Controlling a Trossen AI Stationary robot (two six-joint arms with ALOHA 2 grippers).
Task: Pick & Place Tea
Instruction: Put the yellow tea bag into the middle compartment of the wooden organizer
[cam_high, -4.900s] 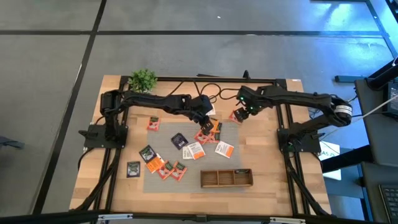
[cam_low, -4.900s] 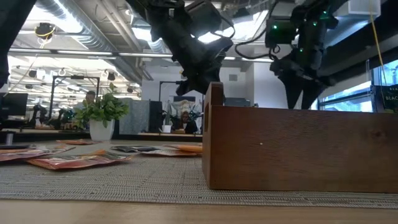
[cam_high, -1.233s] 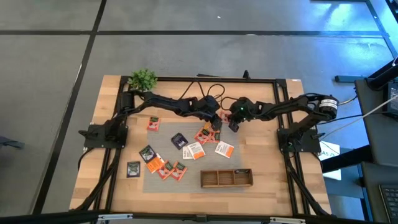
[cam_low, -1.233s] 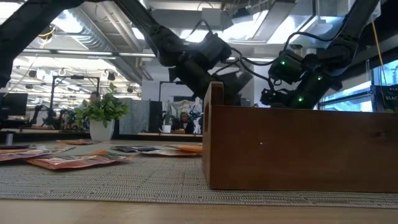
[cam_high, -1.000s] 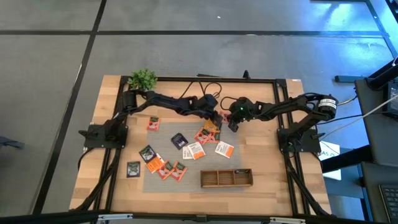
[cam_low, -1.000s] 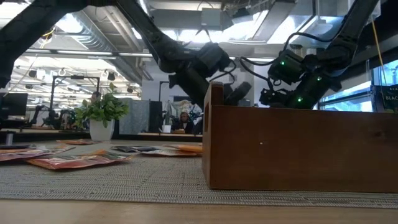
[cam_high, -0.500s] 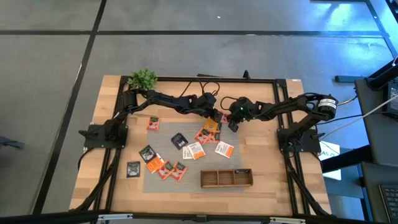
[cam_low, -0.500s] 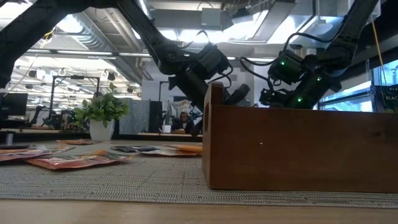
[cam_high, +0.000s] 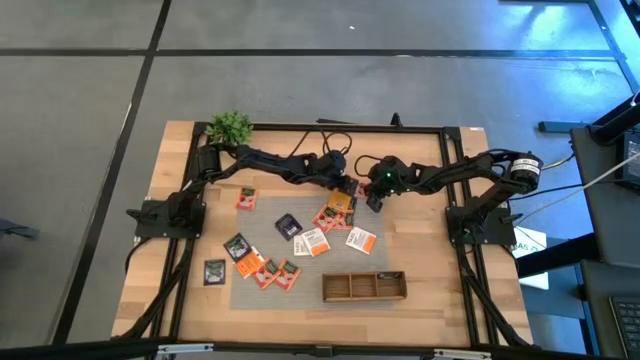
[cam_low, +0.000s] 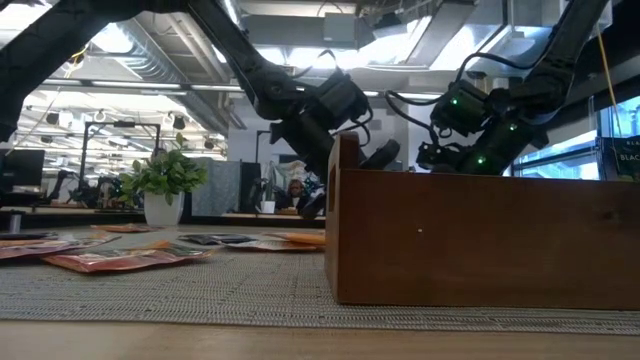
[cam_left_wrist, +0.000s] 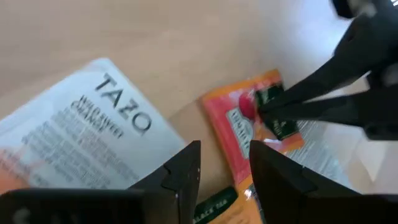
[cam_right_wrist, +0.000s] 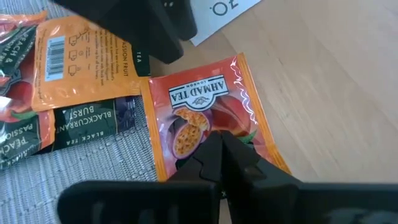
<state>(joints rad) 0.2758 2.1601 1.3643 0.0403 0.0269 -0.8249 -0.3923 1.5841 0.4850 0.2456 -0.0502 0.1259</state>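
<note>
Tea sachets (cam_high: 312, 242), small flat squares in orange, red, black and white, lie scattered over the grey rectangular mat (cam_high: 262, 214) and the wooden table (cam_high: 430, 270) around it. Most are spread across the mat's far edge, middle and left side. The long wooden three-compartment tray (cam_high: 364, 286) sits at the mat's near edge, well apart from both my claws.

Both my arms reach in to the same spot, at the mat's far right corner. My right claw (cam_right_wrist: 217, 146) is pinched tight on the orange-red Ahmad Tea sachet (cam_right_wrist: 199, 106). My fingertips meet over its lower edge. That sachet lies partly on bare wood, just beside the mat's edge. Next to it lie an orange passion-fruit sachet (cam_right_wrist: 81, 56) and a dark Blackcurrant Burst sachet (cam_right_wrist: 93, 124), the orange one overlapping the dark one.

My left claw (cam_left_wrist: 224, 165) hangs just beside the right one, its two dark fingers (cam_left_wrist: 183, 171) parted with a clear gap and nothing between them. Past them I see the same orange-red sachet in the right claw's tips, and a white Tazo sachet (cam_left_wrist: 87, 130) flat on the wood close by.

A small green potted plant (cam_high: 230, 127) stands at the table's far left corner.
</note>
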